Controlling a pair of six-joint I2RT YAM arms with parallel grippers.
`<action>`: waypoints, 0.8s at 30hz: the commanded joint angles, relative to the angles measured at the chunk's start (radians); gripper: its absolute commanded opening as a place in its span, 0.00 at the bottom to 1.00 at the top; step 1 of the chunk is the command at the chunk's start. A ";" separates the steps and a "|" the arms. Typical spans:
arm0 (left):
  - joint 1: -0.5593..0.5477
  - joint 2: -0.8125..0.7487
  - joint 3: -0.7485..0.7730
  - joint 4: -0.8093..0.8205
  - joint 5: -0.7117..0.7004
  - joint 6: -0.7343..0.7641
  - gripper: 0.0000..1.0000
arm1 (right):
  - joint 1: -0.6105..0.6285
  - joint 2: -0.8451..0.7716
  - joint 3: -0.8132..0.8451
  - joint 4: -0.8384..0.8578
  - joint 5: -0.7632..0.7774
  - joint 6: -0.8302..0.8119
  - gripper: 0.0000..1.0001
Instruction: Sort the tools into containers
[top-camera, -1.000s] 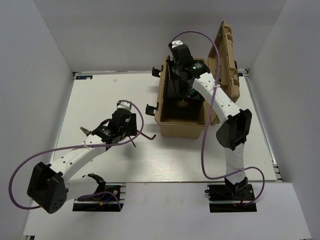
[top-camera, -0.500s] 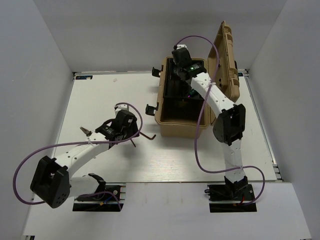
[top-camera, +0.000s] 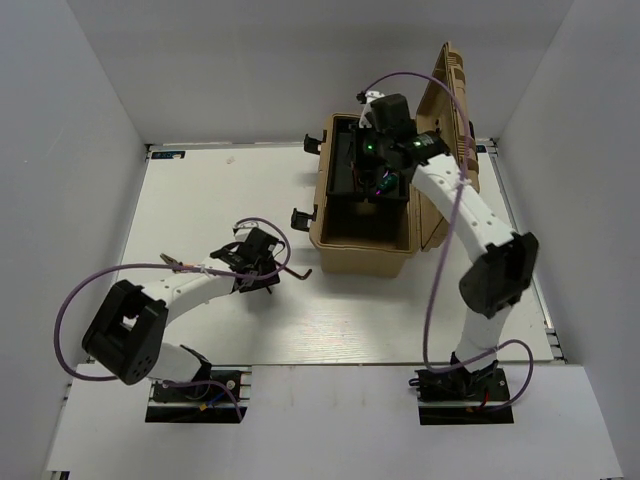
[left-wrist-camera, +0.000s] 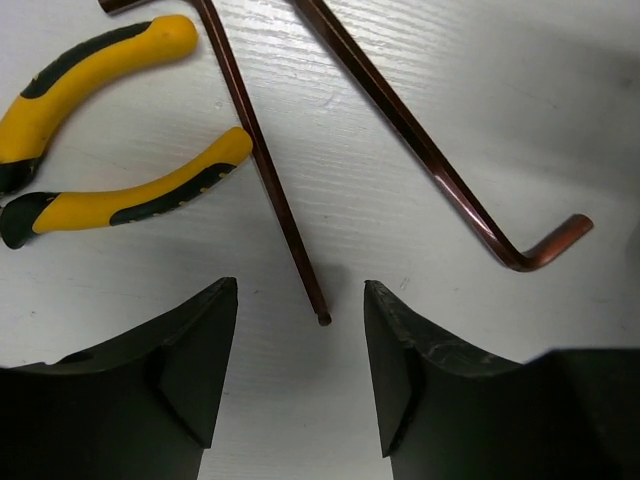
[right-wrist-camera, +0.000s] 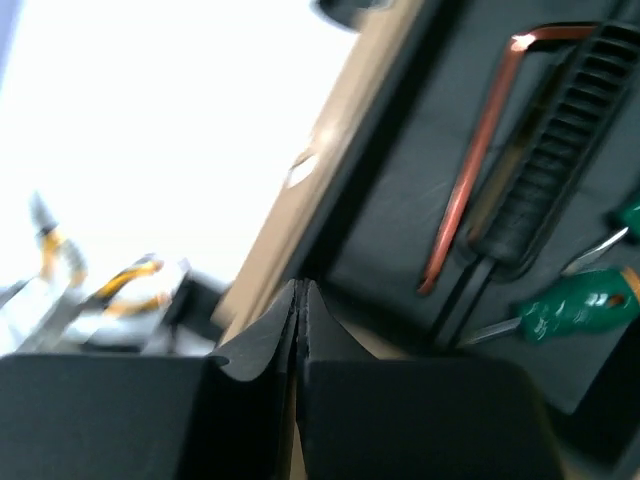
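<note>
Two dark-red hex keys (left-wrist-camera: 262, 165) (left-wrist-camera: 420, 150) lie on the white table beside yellow-handled pliers (left-wrist-camera: 140, 195). My left gripper (left-wrist-camera: 300, 290) hangs open just above the table, and the tip of the nearer hex key reaches between its fingertips without touching either. From above, the left gripper (top-camera: 262, 264) is left of the tan box (top-camera: 365, 262), with a hex key (top-camera: 294, 270) between them. My right gripper (right-wrist-camera: 300, 288) is shut and empty over the box's left rim. Below it in the box lie another hex key (right-wrist-camera: 470, 170) and a green-handled screwdriver (right-wrist-camera: 572, 305).
The box lid (top-camera: 450, 120) stands open at the right, and a black tray (right-wrist-camera: 450, 230) lines the box. Purple cables (top-camera: 80, 290) loop beside both arms. White walls close in the table on the left, back and right.
My right gripper has shut and stayed above the box. My left arm has folded in, bringing its gripper lower and closer to the hex keys, with its jaws slightly narrower.
</note>
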 joint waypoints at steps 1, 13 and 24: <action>-0.004 0.042 0.000 0.029 -0.028 -0.048 0.64 | 0.003 -0.163 -0.092 0.043 -0.182 -0.050 0.00; 0.014 0.265 0.120 0.035 -0.103 -0.109 0.59 | 0.003 -0.437 -0.523 0.177 -0.274 -0.111 0.00; 0.014 0.351 0.161 -0.067 -0.148 -0.163 0.50 | -0.001 -0.515 -0.579 0.177 -0.300 -0.091 0.00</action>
